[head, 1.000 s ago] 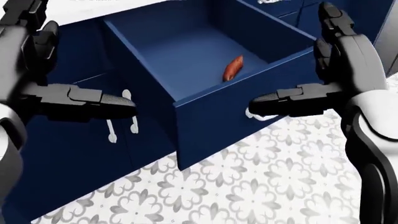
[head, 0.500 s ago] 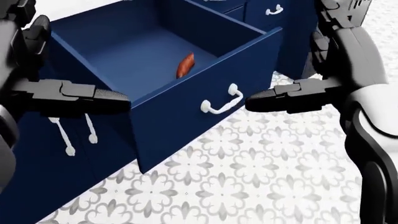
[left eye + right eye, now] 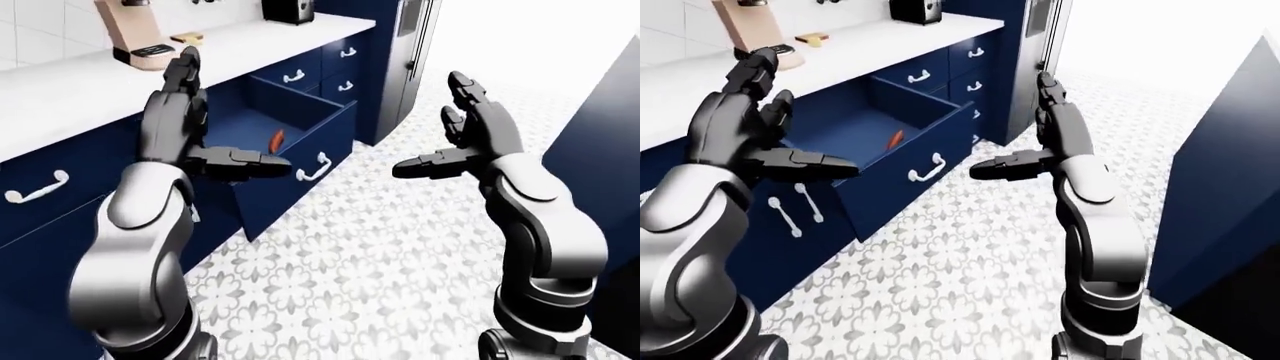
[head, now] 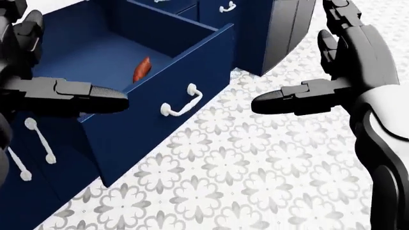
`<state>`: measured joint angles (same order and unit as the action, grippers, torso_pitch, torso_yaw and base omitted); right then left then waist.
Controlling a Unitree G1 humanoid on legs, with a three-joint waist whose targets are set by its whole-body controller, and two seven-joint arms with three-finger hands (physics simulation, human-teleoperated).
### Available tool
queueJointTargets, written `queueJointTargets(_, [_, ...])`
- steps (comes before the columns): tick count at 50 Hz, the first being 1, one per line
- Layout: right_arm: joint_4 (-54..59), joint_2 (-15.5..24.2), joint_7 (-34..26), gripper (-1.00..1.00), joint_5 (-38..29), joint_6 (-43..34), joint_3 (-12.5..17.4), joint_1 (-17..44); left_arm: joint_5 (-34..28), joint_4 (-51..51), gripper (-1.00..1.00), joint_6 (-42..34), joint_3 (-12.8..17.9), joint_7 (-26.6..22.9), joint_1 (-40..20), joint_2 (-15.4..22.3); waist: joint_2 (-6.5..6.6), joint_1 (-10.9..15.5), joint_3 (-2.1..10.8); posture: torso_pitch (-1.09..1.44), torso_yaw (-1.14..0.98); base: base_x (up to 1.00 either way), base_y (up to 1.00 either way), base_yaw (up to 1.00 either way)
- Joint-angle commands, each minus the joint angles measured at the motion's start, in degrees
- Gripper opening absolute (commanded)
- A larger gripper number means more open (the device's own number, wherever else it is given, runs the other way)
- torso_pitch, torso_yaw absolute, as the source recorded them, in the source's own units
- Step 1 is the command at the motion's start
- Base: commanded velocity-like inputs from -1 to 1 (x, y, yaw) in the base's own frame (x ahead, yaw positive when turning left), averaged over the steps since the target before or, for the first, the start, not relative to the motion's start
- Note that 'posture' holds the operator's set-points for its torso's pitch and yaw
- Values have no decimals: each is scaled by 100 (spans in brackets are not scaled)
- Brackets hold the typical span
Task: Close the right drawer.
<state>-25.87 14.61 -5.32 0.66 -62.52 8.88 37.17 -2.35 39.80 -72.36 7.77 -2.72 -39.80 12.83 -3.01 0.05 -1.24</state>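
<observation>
The right drawer (image 4: pixel 167 122) of the blue cabinet run stands pulled far out, its front carrying a white handle (image 4: pixel 180 102). A small orange-red vegetable (image 4: pixel 142 70) lies inside it. My left hand (image 3: pixel 200 135) is open, raised at the drawer's left corner, thumb pointing over the drawer front, not touching the handle. My right hand (image 3: pixel 440 127) is open and empty, held in the air to the right of the drawer, well apart from it, thumb pointing left toward it.
A white counter (image 3: pixel 120 75) with a coffee machine (image 3: pixel 140 34) runs above the drawers. Closed drawers (image 3: pixel 295 75) and a tall dark fridge (image 3: pixel 400 60) stand to the right. A blue island (image 3: pixel 1230 187) is at far right. The floor (image 4: pixel 243 172) is patterned tile.
The whole picture has shifted: the drawer slid left and up in the head view and more floor shows, so the camera moved. Both hands keep the same open pose. The drawer stays open.
</observation>
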Motion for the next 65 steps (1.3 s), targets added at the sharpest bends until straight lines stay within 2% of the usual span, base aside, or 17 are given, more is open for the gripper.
queueJointTargets(1, [-161,50,33,100,-35,64,54,145,15,102,100,129,12,-7,-146,48,-55,-3,113,0,0,0,0,-30])
queueJointTargets(10, [-180,63,29,100,-39,33,57,165,13,139,100,85,-3,-4,-165,60,365,12,-17,0,0,0,0,-31])
queueJointTargets(12, [-190,61,29,100,-39,28,55,158,12,160,100,65,-10,-2,-169,56,568,-1,-16,0,0,0,0,-30])
queueJointTargets(14, [-171,63,27,100,-37,44,64,157,7,172,100,55,-19,1,-169,56,954,2,112,0,0,0,0,-30])
queueJointTargets(15, [-173,60,28,100,-37,51,62,151,6,178,100,49,-18,1,-171,54,632,47,16,0,0,0,0,-31])
queueJointTargets(17, [-154,53,30,100,-37,66,53,151,5,192,100,36,-16,1,-173,49,733,-5,47,0,0,0,0,-31])
queueJointTargets(22, [-159,47,35,100,-38,69,52,142,9,194,100,39,-14,0,-173,39,486,-15,54,0,0,0,0,-31])
queueJointTargets(25, [-159,39,40,100,-27,75,68,139,7,186,100,55,-20,-1,-158,37,243,12,60,0,0,0,0,-33])
queueJointTargets(27, [-165,40,47,100,-27,64,59,146,9,186,100,61,-12,-6,-151,40,-108,24,131,0,0,0,0,-36])
queueJointTargets(37, [-187,56,44,100,-16,61,72,129,16,232,100,9,-8,-1,-166,45,398,5,-34,0,0,0,0,-36])
queueJointTargets(40, [-195,68,42,100,-13,22,70,168,15,230,100,-6,-13,-4,-183,51,810,-3,48,0,0,0,0,-34])
queueJointTargets(50, [-208,76,46,100,-21,-32,50,226,15,203,100,-36,-7,-19,-254,64,401,-6,44,0,0,0,0,-27])
queueJointTargets(52, [-223,75,45,100,-27,-32,43,214,17,227,100,-37,-3,-22,-230,65,224,18,58,0,0,0,0,-34])
queueJointTargets(54, [-240,74,40,100,-25,-40,52,207,18,236,100,-35,3,-23,-219,68,-151,17,142,0,0,0,0,-34])
queueJointTargets(55, [-248,66,42,100,-29,-29,44,188,20,244,100,-40,2,-22,-220,65,63,-23,81,0,0,0,0,-34])
queueJointTargets(57, [-238,67,37,100,-30,-23,47,189,17,238,100,-35,-7,-18,-217,65,15,-17,102,0,0,0,0,-34])
queueJointTargets(65, [-215,43,44,100,-41,16,34,177,28,316,100,-84,38,-33,-195,89,514,-5,-35,0,0,0,0,-34])
